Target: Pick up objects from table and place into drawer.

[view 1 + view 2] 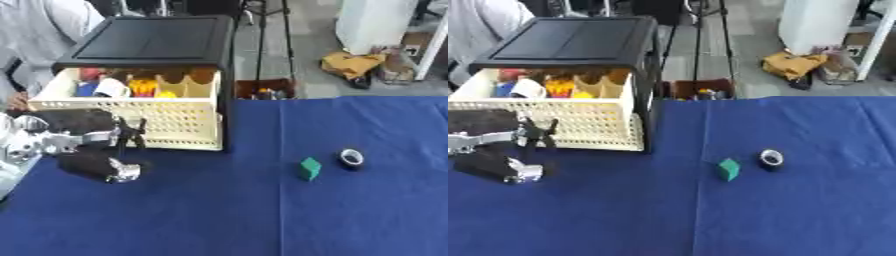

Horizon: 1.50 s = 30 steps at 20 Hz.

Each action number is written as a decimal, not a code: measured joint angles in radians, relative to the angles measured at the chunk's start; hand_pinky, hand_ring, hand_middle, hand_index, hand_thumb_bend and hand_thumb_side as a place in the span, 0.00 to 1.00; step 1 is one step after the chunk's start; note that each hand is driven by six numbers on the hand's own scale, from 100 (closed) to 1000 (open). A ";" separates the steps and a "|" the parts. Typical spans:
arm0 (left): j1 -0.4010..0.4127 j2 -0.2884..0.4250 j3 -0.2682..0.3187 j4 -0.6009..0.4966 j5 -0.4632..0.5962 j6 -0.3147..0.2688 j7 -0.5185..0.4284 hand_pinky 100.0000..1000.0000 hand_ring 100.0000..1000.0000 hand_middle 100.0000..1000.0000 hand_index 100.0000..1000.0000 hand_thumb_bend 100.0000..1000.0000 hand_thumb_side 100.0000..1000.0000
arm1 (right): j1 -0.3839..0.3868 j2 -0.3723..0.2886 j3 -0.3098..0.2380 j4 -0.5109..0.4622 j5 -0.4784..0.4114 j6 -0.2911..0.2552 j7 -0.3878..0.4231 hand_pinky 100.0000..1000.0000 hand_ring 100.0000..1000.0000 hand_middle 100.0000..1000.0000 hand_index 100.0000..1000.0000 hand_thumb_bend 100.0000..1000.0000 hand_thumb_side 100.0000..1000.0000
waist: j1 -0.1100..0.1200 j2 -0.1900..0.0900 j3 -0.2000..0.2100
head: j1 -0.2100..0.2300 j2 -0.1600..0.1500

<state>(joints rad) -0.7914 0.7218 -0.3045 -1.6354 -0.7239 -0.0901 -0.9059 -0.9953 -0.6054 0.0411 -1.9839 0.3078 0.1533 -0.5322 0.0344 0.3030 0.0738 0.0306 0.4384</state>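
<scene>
Landmark: cream perforated drawer (pixel 131 125), pulled out of black cabinet (pixel 149 40), already stocked with coloured items, a white cup-like one among them.
Left hand: (pixel 92 147) low in front of drawer's face, near its left end; dark fingers partly curled, nothing seen between them; whether quite empty cannot be told.
Right hand: absent from both views.
Green block (pixel 309 168): on blue tablecloth (pixel 262 215), well right of drawer and nearer the camera, untouched.
Tape roll (pixel 352 158): dark ring with pale inside, just right of the block, lying flat.
Stage, as judged: two items left to fetch; neither approached yet.
Risk one: block and roll close together, so fingers closing on one could knock the other away.
Risk two: the roll is low and flat, likely to slip out of a pinch or roll off.
Risk three: drawer front wall stands between table and compartment; a carry too low would clip the rim.
In the way: nothing between hand and items but open cloth.
Surroundings: clutter on floor beyond the table's far edge, a person's sleeve left of cabinet, no bearing on task.
</scene>
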 measured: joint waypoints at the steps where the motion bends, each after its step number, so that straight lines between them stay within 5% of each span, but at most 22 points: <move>1: 0.000 0.000 -0.001 0.006 -0.002 -0.014 -0.001 0.00 0.08 0.38 0.82 0.29 0.94 | 0.003 0.000 -0.002 0.000 -0.001 0.000 0.000 0.14 0.33 0.33 0.42 0.00 0.76 | 0.001 0.000 0.000 | 0.001 0.000; 13: 0.000 0.000 0.012 0.012 -0.049 -0.023 -0.002 0.00 0.11 0.40 0.84 0.28 0.97 | 0.019 0.000 -0.011 0.000 -0.002 -0.008 -0.008 0.14 0.34 0.33 0.42 0.00 0.76 | 0.010 0.006 0.000 | 0.012 0.000; 30: -0.042 -0.063 0.068 0.112 -0.054 0.145 -0.002 0.00 0.09 0.33 0.81 0.28 0.95 | 0.054 -0.001 -0.027 0.000 -0.012 -0.006 0.001 0.14 0.34 0.33 0.42 0.00 0.74 | 0.020 0.012 -0.026 | 0.031 -0.002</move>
<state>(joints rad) -0.8331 0.6587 -0.2362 -1.5237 -0.7775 0.0550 -0.9083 -0.9412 -0.6062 0.0141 -1.9844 0.2959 0.1475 -0.5309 0.0543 0.3148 0.0474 0.0619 0.4361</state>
